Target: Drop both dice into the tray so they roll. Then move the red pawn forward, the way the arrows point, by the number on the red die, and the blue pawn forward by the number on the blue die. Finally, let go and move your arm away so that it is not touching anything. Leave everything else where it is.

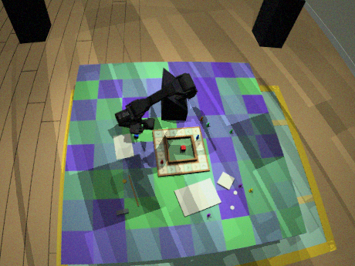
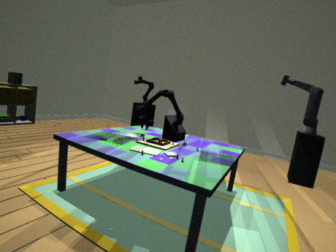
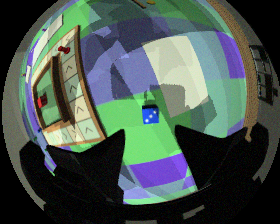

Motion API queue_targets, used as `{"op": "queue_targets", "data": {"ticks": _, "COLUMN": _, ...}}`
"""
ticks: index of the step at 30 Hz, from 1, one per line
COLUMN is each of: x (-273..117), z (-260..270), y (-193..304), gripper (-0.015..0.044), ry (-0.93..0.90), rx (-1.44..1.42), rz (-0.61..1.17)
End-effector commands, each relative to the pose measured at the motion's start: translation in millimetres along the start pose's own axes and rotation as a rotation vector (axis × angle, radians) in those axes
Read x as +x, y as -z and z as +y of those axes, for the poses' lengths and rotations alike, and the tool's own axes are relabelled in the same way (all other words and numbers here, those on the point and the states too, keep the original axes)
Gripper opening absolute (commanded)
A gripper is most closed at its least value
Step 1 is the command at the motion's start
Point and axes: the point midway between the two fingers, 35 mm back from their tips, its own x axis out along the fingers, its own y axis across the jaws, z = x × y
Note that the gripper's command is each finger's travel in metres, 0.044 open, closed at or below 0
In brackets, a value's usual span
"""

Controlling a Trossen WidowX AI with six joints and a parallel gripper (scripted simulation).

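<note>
The blue die [image 1: 136, 136] [image 3: 150, 114] lies on the table left of the board, with white pips showing. My gripper [image 1: 142, 129] [image 2: 146, 128] [image 3: 150, 131] is open and empty above the table near the blue die; in the wrist view the die shows just beyond the gap between the fingertips. The red die [image 1: 183, 148] [image 3: 42, 101] lies inside the tray [image 1: 183, 161], its number too blurred to read. The red pawn [image 1: 162, 162] [image 3: 63, 49] is on the left side of the arrow board [image 1: 159, 144] [image 3: 80, 107]. The blue pawn [image 1: 197, 137] is at the board's upper right.
A pale card [image 1: 123, 146] lies beside the blue die. A larger white sheet [image 1: 197, 196] and a small card [image 1: 225, 180] lie below the board. A thin stick [image 1: 133, 190] and a grey block [image 1: 122, 212] lie lower left. Several other small pawns stand to the right.
</note>
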Motion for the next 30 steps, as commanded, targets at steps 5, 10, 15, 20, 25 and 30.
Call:
{"op": "queue_targets", "data": {"ticks": 5, "x": 17, "z": -5, "y": 1, "gripper": 0.0275, "ry": 0.002, "rx": -0.028, "rz": 0.005}}
{"op": "queue_targets", "data": {"ticks": 10, "x": 24, "z": -5, "y": 1, "gripper": 0.0275, "ry": 0.002, "rx": -0.028, "rz": 0.005}}
{"op": "queue_targets", "data": {"ticks": 15, "x": 32, "z": -4, "y": 1, "gripper": 0.0275, "ry": 0.001, "rx": -0.028, "rz": 0.005}}
{"op": "queue_targets", "data": {"ticks": 20, "x": 34, "z": -5, "y": 1, "gripper": 0.0275, "ry": 0.001, "rx": -0.028, "rz": 0.005}}
{"op": "queue_targets", "data": {"ticks": 25, "x": 42, "z": -5, "y": 1, "gripper": 0.0275, "ry": 0.001, "rx": -0.029, "rz": 0.005}}
{"op": "queue_targets", "data": {"ticks": 30, "x": 50, "z": -5, "y": 1, "gripper": 0.0275, "ry": 0.0, "rx": -0.029, "rz": 0.005}}
